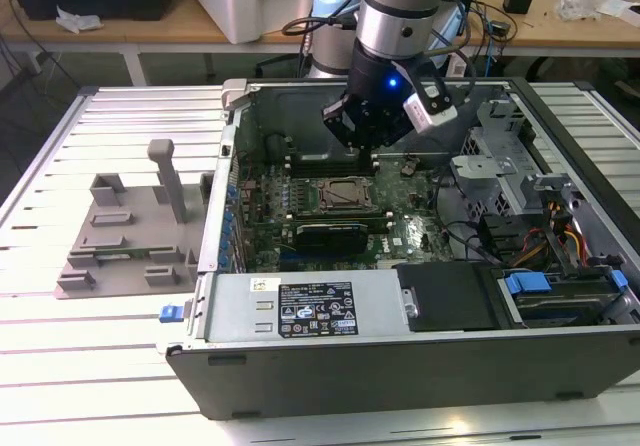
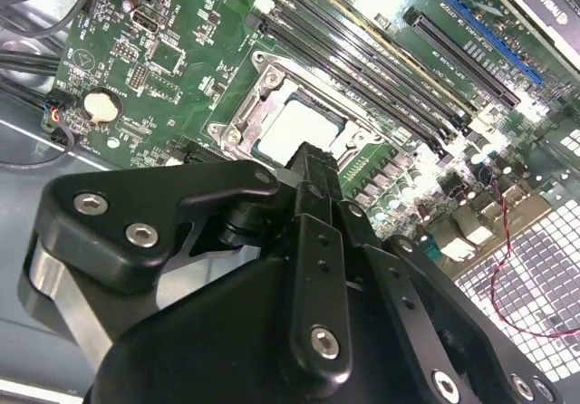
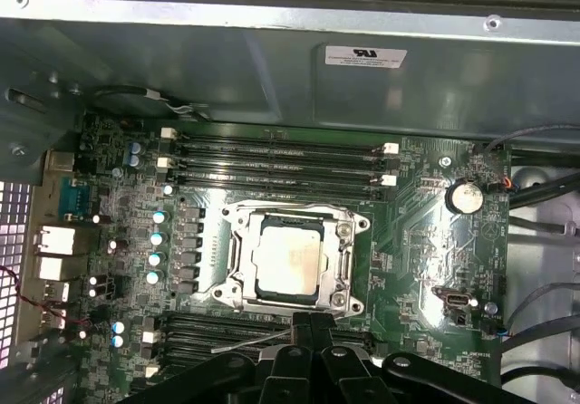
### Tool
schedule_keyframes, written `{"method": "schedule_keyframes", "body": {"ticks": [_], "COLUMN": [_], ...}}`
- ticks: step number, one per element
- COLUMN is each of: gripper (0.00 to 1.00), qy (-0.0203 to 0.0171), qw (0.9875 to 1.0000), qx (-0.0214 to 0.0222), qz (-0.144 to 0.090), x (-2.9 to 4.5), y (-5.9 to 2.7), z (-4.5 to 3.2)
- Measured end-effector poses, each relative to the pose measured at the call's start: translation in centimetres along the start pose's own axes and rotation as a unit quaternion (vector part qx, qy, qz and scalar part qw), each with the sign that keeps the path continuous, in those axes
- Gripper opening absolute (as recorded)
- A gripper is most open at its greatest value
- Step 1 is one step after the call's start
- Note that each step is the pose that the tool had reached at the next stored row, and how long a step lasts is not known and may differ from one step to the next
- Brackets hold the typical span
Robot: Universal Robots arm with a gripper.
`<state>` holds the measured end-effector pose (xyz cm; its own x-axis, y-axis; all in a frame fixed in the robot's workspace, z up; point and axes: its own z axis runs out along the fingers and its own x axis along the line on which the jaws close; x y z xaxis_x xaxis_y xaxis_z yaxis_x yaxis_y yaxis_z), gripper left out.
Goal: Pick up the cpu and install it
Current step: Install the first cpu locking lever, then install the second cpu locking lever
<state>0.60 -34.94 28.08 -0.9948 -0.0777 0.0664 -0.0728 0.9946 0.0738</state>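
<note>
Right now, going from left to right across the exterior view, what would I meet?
Grey plastic tray → small blue clip → green motherboard with the cpu in its socket → drive cage → bundle of coloured cables.

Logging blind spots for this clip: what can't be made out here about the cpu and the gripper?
- The cpu lies in the socket; whether it is fully seated is too fine to tell in both wrist views.
- The cpu in the exterior view: too small to tell whether it is fully seated.

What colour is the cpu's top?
Silvery-grey cpu top, seated in its socket; clearest in the first wrist view.
</note>
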Motion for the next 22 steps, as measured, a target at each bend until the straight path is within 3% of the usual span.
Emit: {"method": "schedule_keyframes", "body": {"ticks": [7, 12, 15, 17, 18, 22], "gripper": [0.11, 0.11, 0.11, 0.11, 0.11, 0.11], "qy": [0.0000, -0.0001, -0.0006, -0.0012, -0.0016, -0.0016], "qw": [1.0000, 1.0000, 1.0000, 0.9998, 0.9998, 0.9998], "qx": [-0.0001, -0.0012, -0.0077, -0.0178, -0.0221, -0.0221], "qz": [0.000, 0.000, -0.001, -0.001, -0.002, -0.002], "x": [0.00, 0.09, 0.13, 0.16, 0.43, 1.79], "y": [-0.02, -1.47, -2.10, -2.65, -3.01, -3.05], "z": [-0.01, 0.04, 0.16, 0.25, 0.69, 1.96]}}
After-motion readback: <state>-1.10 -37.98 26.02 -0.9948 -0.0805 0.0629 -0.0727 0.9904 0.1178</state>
